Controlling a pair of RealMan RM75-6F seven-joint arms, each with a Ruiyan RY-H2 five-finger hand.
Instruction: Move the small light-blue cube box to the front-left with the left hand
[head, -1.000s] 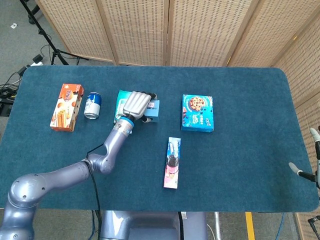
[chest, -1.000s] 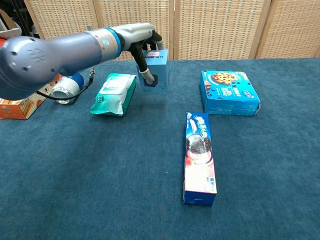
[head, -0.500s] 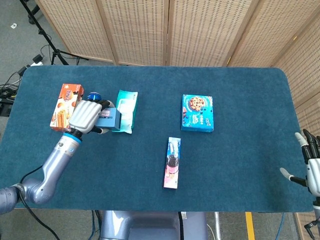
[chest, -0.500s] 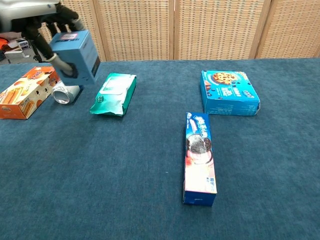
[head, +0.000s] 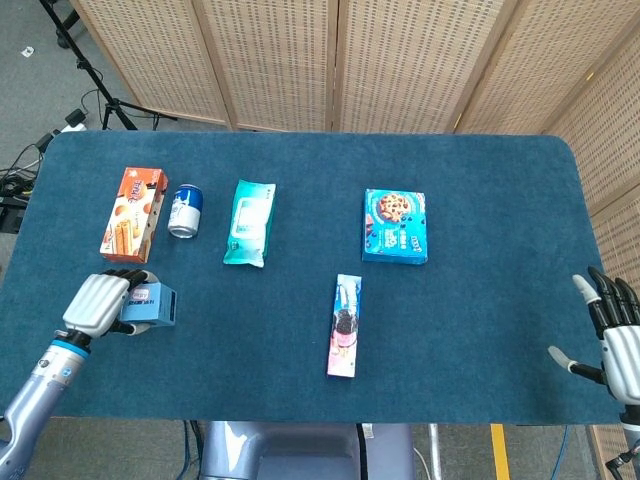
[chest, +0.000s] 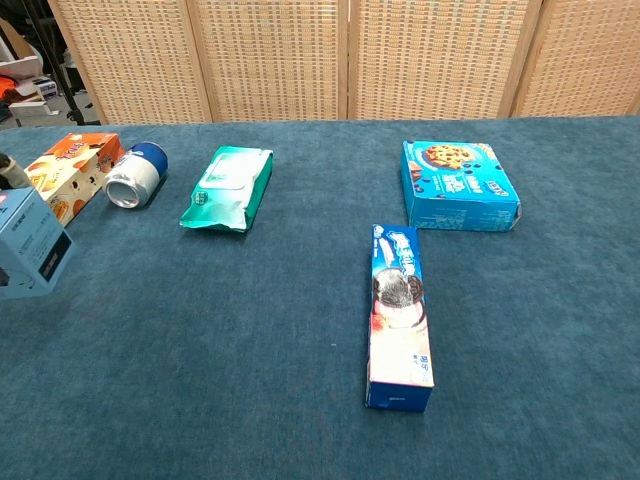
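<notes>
Carried from beside the wipes pack, the small light-blue cube box now sits at the table's left side, at six o'clock of the orange biscuit box, grasped by the left hand. Right hand is empty, fingers spread.

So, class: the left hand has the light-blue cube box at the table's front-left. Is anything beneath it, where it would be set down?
Nothing visible. The left hand holds the light-blue cube box over bare blue table; the orange box and can lie further back.
</notes>
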